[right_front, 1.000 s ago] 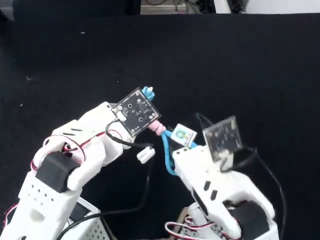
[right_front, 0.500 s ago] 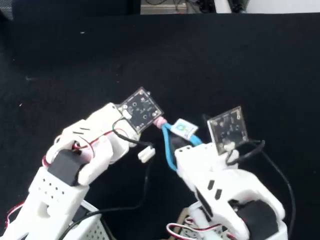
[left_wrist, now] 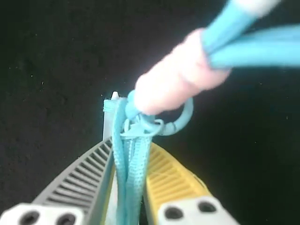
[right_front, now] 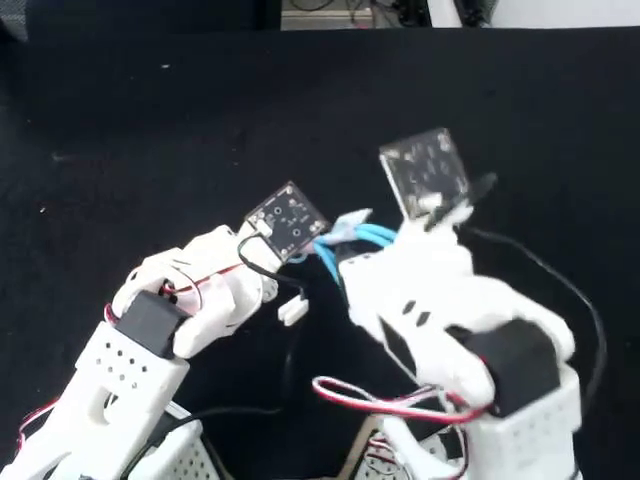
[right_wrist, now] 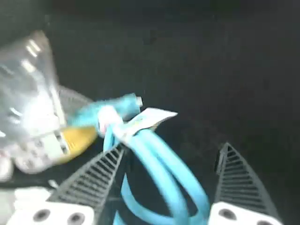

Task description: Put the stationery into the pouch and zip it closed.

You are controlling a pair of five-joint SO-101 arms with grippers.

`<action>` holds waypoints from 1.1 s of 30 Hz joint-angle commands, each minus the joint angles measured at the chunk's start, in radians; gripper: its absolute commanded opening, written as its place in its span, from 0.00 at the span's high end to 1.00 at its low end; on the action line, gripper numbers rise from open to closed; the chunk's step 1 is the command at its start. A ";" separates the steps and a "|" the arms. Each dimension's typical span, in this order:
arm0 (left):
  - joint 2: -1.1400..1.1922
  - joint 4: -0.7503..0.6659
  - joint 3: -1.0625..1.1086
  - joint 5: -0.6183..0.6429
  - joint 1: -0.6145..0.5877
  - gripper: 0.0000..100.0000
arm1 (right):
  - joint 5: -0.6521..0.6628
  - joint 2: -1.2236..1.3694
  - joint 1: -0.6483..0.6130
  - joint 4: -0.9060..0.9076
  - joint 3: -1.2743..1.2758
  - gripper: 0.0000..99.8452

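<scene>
Left gripper [left_wrist: 124,126] jaws pressed together, pinching blue strap [left_wrist: 131,180] between grey and yellow fingers; strap runs up to a small ring and a pink bead [left_wrist: 176,84]; blue cord [right_wrist: 161,171] leaves the bead; right gripper [right_wrist: 172,149] jaws spread wide, cord loop hanging between them, nearer one finger, contact unclear; white tag [right_wrist: 150,117] sits on the cord just beyond the right fingertips; high view: cord held between both arms over the black table [right_front: 150,120]; pouch body hidden.

Black table [right_front: 130,110], two white arm bases [right_front: 180,455]
</scene>
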 commanded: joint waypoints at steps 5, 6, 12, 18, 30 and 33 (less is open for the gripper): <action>-0.187 -0.002 -0.036 0.020 -0.070 0.97 | 0.077 -0.209 -0.014 -0.046 0.148 0.72; -0.219 -0.002 -0.036 0.020 -0.087 0.97 | 0.075 -0.260 -0.014 -0.058 0.160 0.72; -0.391 -0.003 0.010 0.023 -0.087 0.97 | 0.021 -0.392 -0.031 -0.262 0.367 0.72; -0.486 -0.002 0.047 0.021 -0.005 0.97 | -0.037 -0.410 -0.183 -0.482 0.581 0.72; -0.542 0.034 0.050 0.021 0.140 0.97 | 0.149 -0.881 -0.262 -0.525 0.791 0.72; -0.542 0.032 0.054 0.023 0.147 0.97 | 0.143 -0.874 -0.298 -0.580 0.852 0.72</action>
